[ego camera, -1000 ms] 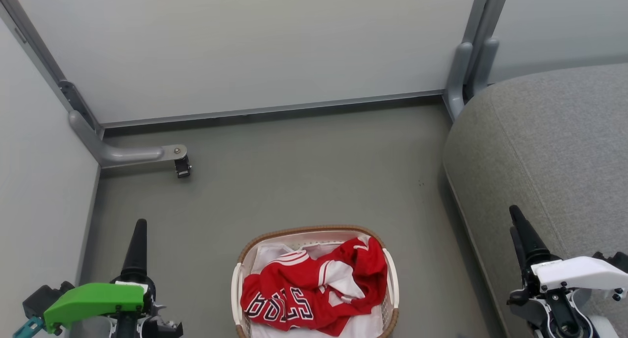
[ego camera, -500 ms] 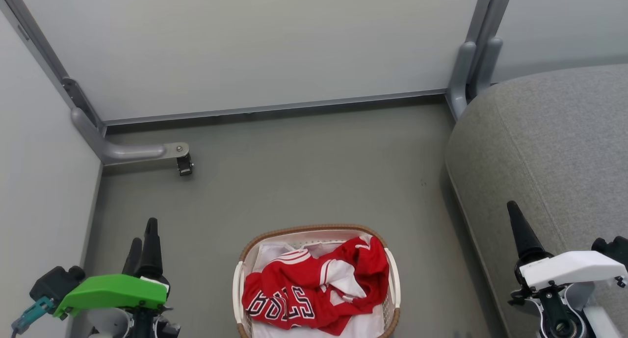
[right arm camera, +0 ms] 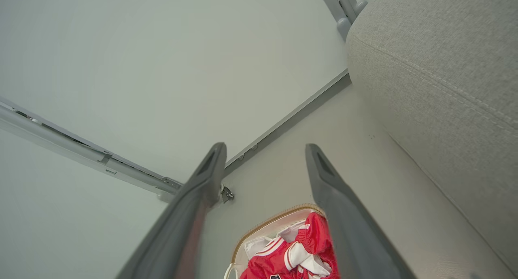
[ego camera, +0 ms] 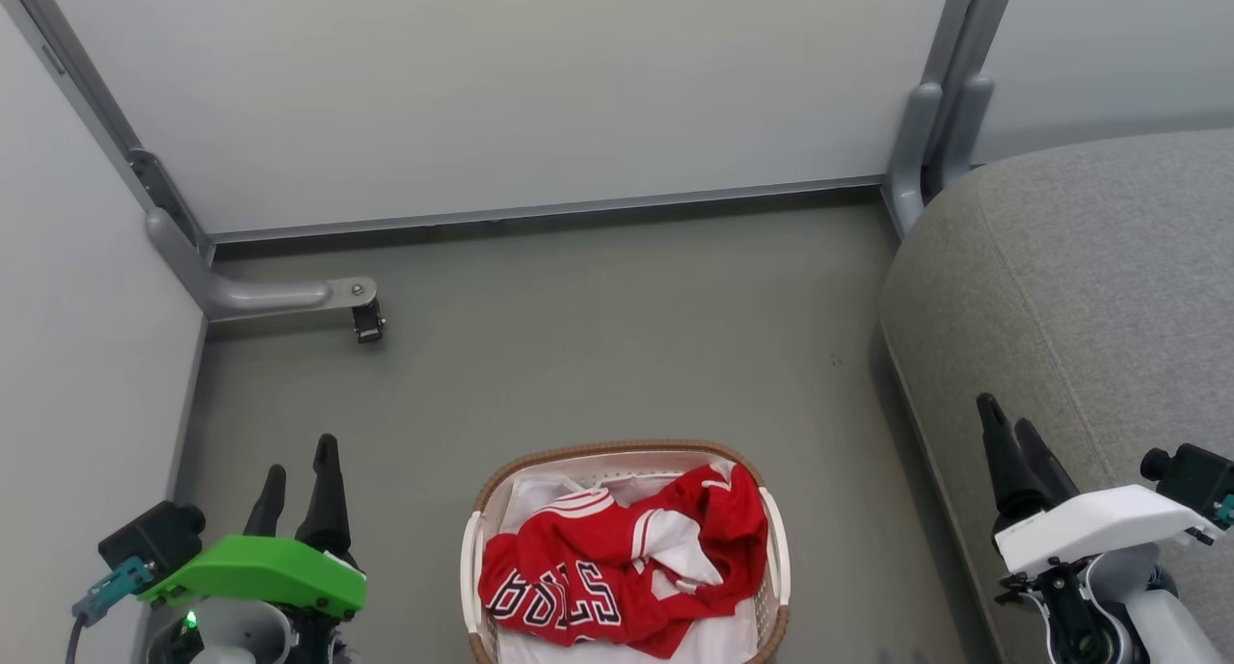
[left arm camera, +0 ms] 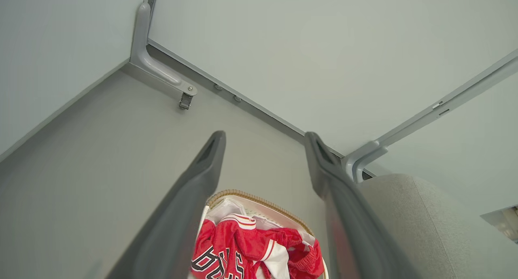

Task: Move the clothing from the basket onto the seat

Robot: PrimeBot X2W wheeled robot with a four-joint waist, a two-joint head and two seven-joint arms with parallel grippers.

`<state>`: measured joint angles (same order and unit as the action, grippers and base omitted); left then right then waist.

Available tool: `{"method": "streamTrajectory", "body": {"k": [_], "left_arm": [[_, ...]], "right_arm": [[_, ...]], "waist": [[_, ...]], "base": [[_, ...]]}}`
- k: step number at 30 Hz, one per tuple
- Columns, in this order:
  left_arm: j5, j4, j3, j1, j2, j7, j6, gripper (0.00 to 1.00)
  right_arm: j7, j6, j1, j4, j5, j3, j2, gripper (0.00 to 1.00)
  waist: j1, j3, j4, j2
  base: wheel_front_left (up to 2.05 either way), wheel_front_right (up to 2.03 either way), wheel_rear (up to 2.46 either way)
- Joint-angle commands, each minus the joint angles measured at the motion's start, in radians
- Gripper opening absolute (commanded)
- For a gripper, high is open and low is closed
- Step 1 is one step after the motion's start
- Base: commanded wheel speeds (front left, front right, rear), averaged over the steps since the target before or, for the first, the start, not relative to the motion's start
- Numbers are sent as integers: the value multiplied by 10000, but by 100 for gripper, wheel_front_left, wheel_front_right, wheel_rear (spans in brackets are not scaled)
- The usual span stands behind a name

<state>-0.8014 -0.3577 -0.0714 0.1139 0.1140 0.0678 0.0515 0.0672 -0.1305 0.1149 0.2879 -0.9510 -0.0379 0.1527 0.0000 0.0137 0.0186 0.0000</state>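
On the grey floor [ego camera: 598, 356], low in the middle of the head view, sits the basket [ego camera: 617, 448]. Its brown woven rim rings a crumpled heap of the clothing [ego camera: 627, 572], red jersey cloth with white stripe trim and white-edged black letters, lying inside over a plain white sheet [ego camera: 528, 498].

To the robot's right of the basket, apart from it across a strip of floor, rises the seat [ego camera: 1089, 288], a broad grey cushion with a seam along its rounded edge.

The left gripper [ego camera: 301, 457] hovers to the left of the basket, well clear of it, its fingers [left arm camera: 194, 190] spread apart and released. The right gripper [ego camera: 1005, 413] hangs over the seat's near edge, its fingers [right arm camera: 336, 206] likewise parted and grasping nothing.

Pale wall panels [ego camera: 540, 95] close the corner behind. A grey metal bracket [ego camera: 260, 298] ending in a small dark caster [ego camera: 367, 323] reaches out from the left wall.
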Motion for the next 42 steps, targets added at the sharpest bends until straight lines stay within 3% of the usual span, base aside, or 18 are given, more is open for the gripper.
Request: {"method": "streamTrajectory", "body": {"k": [1, 26, 42], "left_arm": [[385, 54, -111, 360, 202, 120, -92, 100], [3077, -409, -818, 278, 542, 850, -675, 100], [4578, -344, -933, -88, 412, 1230, -895, 100]], "right_arm": [[121, -4, 304, -52, 364, -80, 184, 100], [857, -4, 599, 589, 2993, -1032, 585, 100], [1235, -3, 386, 862, 4442, -955, 465, 100]], "waist": [[0, 2, 8, 0], [0, 86, 92, 0], [0, 110, 69, 0]], "base": [[0, 0, 0], [0, 0, 0], [0, 0, 0]]}}
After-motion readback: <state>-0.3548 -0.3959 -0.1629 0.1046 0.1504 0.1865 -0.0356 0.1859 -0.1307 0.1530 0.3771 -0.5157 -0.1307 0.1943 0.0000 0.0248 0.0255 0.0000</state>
